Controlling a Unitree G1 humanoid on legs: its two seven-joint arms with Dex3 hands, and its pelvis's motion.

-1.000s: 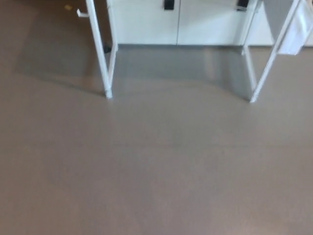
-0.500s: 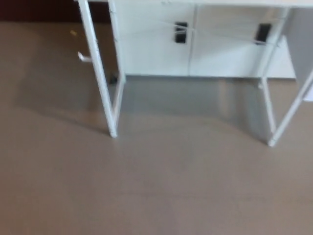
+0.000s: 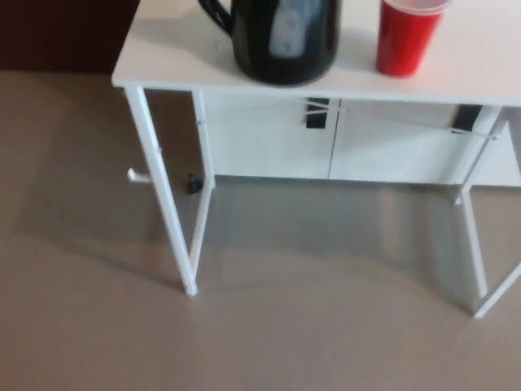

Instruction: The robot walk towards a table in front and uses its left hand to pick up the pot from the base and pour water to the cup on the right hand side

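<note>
A black pot (image 3: 281, 37) stands on the white table (image 3: 171, 57) at the top of the head view, its handle toward the left and its top cut off by the frame. A red cup (image 3: 407, 34) stands upright on the tabletop to the right of the pot, a short gap between them. The pot's base is not distinguishable under it. Neither of my hands shows in the picture.
The table has thin white legs (image 3: 167, 208) reaching down to a grey-brown floor (image 3: 260, 342). White cabinets (image 3: 326, 138) with dark handles stand behind it. A small dark object (image 3: 193, 185) lies on the floor by the left legs.
The whole picture has shifted downward as the camera tilted up and came nearer: the tabletop with pot and cup has come into view, where before only legs and floor showed.
</note>
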